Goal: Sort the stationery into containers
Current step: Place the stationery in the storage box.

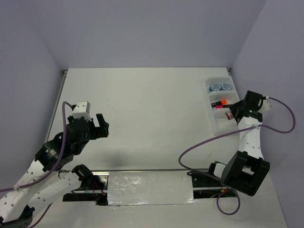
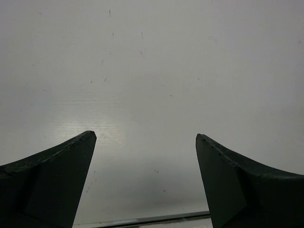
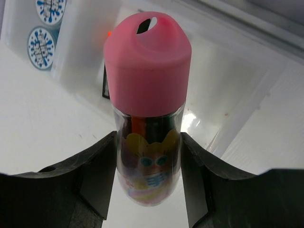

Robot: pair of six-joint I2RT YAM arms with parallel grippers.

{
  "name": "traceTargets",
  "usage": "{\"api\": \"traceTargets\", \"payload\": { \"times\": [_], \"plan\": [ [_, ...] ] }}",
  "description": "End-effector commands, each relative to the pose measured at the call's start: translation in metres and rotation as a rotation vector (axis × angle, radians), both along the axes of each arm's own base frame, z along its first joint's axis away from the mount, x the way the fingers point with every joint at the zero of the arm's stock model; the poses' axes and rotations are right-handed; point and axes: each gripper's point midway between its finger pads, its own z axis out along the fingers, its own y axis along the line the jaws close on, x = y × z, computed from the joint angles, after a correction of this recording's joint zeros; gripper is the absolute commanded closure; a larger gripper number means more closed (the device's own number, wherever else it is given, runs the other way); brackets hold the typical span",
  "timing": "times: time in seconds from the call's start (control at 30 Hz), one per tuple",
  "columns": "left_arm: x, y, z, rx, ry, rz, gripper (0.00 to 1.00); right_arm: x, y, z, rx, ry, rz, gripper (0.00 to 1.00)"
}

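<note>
The right gripper (image 3: 148, 142) is pinching a pink-capped bottle (image 3: 147, 71) by its clear body, the cap jutting out past the fingertips, and is holding it above the clear trays (image 1: 214, 124) at the far right, while the left gripper (image 2: 146, 142) is hanging spread wide over the white table (image 2: 142, 71).

soft, even light; mild glare sits on the table (image 2: 90, 128) lower left; the pink-capped bottle (image 3: 147, 71) looks sharp, backdrop blurred.

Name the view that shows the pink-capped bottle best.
Right wrist: the pink-capped bottle fills the frame, clamped by the right gripper. Top external shows only a pinkish speck by the trays; left wrist shows none of it.
</note>
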Motion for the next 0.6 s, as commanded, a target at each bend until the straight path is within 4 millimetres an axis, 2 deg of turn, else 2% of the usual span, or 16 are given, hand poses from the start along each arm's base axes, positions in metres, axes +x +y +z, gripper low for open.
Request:
{"api": "traceTargets", "payload": {
  "times": [0.0,0.1,0.23,0.33,0.43,0.57],
  "plan": [
    [0.004,-0.003,0.021,-0.028,-0.078,-0.027,0.01,0.009,-0.019,0.018,-0.029,-0.028,-0.048,0.94],
    [0.003,-0.001,0.02,-0.026,-0.073,-0.015,0.01,0.011,-0.02,0.009,-0.009,-0.025,-0.052,0.92],
    [0.001,0.0,0.023,-0.041,-0.088,-0.018,0.01,0.009,-0.013,-0.009,0.037,-0.017,-0.045,0.91],
    [0.0,0.0,0.025,-0.048,-0.097,-0.021,0.01,0.009,-0.009,-0.01,0.047,-0.038,-0.041,0.88],
    [-0.001,-0.001,0.024,-0.05,-0.093,-0.026,0.01,0.006,-0.009,-0.015,0.045,-0.034,-0.048,0.81],
    [-0.002,-0.004,0.023,-0.049,-0.088,-0.037,0.01,0.005,-0.005,-0.023,0.061,-0.027,-0.032,0.8]
  ]
}}
